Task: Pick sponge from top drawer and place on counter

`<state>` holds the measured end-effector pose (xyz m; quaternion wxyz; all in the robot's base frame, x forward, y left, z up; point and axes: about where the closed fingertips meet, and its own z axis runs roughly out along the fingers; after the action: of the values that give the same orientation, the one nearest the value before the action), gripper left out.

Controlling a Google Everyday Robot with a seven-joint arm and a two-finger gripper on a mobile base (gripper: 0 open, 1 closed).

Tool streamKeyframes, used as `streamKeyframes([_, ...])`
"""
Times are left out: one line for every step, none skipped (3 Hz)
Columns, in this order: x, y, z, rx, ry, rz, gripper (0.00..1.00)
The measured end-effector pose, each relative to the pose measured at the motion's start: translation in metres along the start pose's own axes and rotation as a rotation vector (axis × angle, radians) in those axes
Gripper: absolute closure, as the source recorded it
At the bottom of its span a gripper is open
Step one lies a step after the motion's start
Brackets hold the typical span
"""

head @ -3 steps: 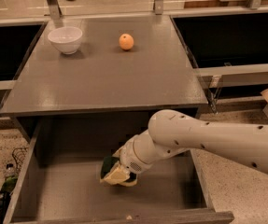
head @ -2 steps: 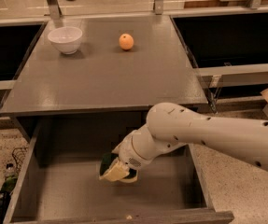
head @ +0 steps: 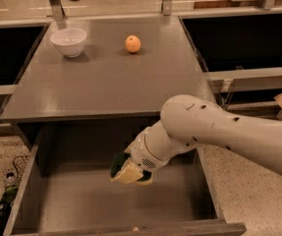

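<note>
I see the end effector (head: 130, 174) inside the open top drawer (head: 25, 191), right of centre and below the front edge of the bench (head: 106, 87). It is clenched on the sponge (head: 125, 173), which sits tilted in the grip, yellow foam facing me and the dark green face at its upper left.

Surroundings:
- One white arm (head: 219, 132) enters from the right and crosses the drawer's right wall and the bench's front right corner.
- One white bowl (head: 69, 41) stands at the bench's rear left.
- One orange (head: 133, 44) lies at the rear centre, well apart from the bowl.
- Two black basins flank the bench, one left (head: 8, 53) and one right (head: 243, 43).
- Two metal posts (head: 55, 1) rise behind the rear edge.

The bench overhangs the rear part of the drawer. The drawer floor to the left of the sponge is bare, and so is the front half of the bench.
</note>
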<state>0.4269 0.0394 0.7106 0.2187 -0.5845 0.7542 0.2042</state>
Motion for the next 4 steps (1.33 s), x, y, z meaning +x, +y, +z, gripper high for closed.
streamKeyframes([-0.001, -0.01, -0.044, 0.091, 0.012, 0.007, 1.0])
streamKeyframes([-0.002, -0.008, -0.039, 0.078, 0.007, 0.012, 1.0])
streamKeyframes([-0.002, -0.008, -0.039, 0.078, 0.007, 0.011, 1.0])
streamKeyframes([-0.016, -0.012, -0.074, 0.151, 0.001, -0.021, 1.0])
